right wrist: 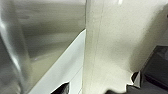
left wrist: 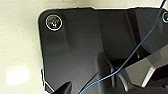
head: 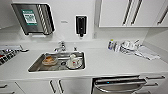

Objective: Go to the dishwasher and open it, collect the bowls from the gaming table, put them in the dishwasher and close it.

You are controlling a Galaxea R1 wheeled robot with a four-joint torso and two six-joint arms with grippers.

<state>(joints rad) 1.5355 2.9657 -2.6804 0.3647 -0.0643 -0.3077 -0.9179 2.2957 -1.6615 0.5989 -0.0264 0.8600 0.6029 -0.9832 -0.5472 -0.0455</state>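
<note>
The robot is standing at a long white counter (head: 105,62) and looking down at it. A metal sink (head: 37,65) is sitting in the counter, with dishes lying inside. The dishwasher (head: 117,85) is sitting low under the counter, to the right of the sink, and its shiny door looks tipped open a little. So the opening step seems to be going on. Next, the door needs pulling all the way down. I cannot tell if the grippers are wide or narrow.

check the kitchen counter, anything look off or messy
Nothing is spilled or broken. The sink holds unwashed dishes, loose clutter sits on the countertop at the right, and the dishwasher door below looks tipped slightly ajar.
</note>
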